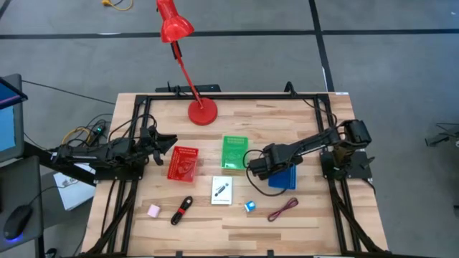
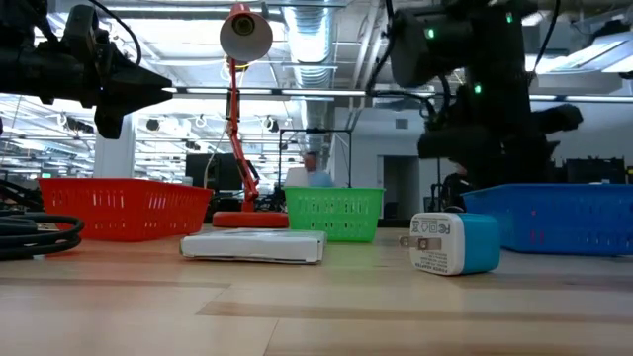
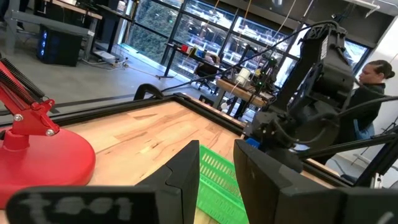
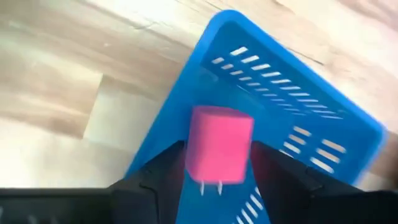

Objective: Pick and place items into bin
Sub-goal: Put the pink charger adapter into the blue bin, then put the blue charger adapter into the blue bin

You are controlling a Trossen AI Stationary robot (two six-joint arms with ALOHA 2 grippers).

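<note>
My right gripper [image 1: 256,169] [image 4: 217,149] is part open over a pink block [image 4: 219,152] with two metal prongs, above the near-left corner of the blue bin [image 1: 283,179] [image 4: 280,93]. My left gripper [image 1: 166,140] [image 3: 217,171] is open and empty, above the table just left of the red bin [image 1: 183,163]. On the table lie a second pink block [image 1: 153,211], a black-and-red stick [image 1: 182,209], a white card [image 1: 222,190], a blue-white cube [image 1: 249,206] and a dark red cord [image 1: 283,209]. My right gripper holds nothing between its two fingers. The fingers point down from above. The block lies on the blue bin's floor, its prongs [image 4: 209,186] toward the wrist.
A green bin [image 1: 234,152] stands between the red and blue bins. The red desk lamp's base [image 1: 202,112] stands at the table's far side, and its arm leans back past the far edge. A black frame runs along the table's edges. A person [image 3: 373,81] shows beyond the table.
</note>
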